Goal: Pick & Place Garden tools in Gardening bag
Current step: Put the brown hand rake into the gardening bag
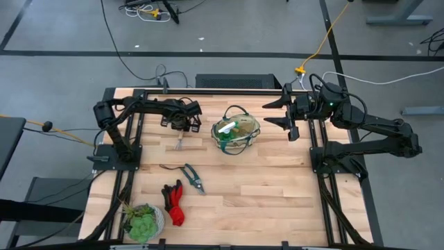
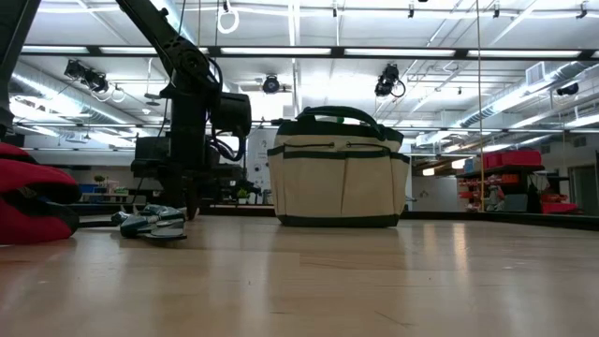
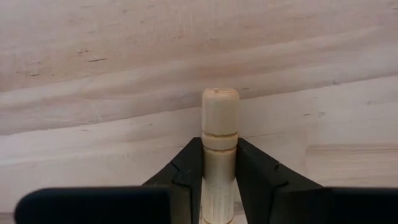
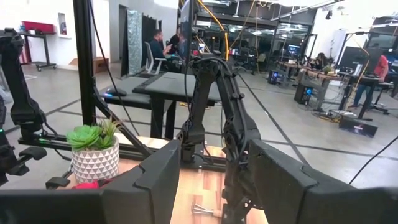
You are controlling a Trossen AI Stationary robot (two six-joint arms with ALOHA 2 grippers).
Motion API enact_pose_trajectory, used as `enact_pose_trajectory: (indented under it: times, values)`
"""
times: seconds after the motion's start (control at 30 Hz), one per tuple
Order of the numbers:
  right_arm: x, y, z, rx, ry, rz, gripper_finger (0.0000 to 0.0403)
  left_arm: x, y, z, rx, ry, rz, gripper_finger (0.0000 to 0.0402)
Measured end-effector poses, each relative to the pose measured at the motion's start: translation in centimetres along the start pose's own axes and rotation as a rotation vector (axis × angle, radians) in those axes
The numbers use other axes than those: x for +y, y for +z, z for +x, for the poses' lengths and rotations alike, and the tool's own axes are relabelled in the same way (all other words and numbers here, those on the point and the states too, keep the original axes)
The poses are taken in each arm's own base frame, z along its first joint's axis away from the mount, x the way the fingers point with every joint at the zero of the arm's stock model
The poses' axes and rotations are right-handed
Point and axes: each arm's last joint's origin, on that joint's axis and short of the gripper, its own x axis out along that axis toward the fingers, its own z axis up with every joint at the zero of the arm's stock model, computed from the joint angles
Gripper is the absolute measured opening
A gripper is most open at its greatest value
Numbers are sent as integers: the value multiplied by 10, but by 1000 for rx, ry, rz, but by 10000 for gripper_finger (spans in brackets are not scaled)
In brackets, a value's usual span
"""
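Just left of the gardening bag (image 1: 236, 130), the hand fork (image 3: 219, 149) lying on the surface (image 1: 263, 187) is gripped by its wooden handle in the left hand (image 3: 219, 180); a lift, then carry over the bag, is called for next; right hand (image 1: 277, 113) waits, released.

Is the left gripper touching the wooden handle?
Touching. The left wrist view shows the left gripper with both fingers pressed against the sides of the wooden handle.
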Motion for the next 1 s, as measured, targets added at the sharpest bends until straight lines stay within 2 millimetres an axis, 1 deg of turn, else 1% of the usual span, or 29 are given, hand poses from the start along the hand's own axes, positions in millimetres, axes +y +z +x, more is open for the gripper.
enact_pose_trajectory:
  times: [0.17,0.3,0.57,0.8,1.0]
  values:
    - [0,0,0,-1,0,13,194,-1,1,-2,7,0,22,80]
    - [0,0,0,-1,0,12,194,-5,6,-10,0,-11,37,80]
    - [0,0,0,-3,-1,12,194,-16,21,-40,-59,-71,83,80]
    - [0,0,0,0,-1,13,194,-32,32,-67,-119,-130,138,80]
    - [0,0,0,5,0,15,194,-39,42,-88,-172,-159,179,80]
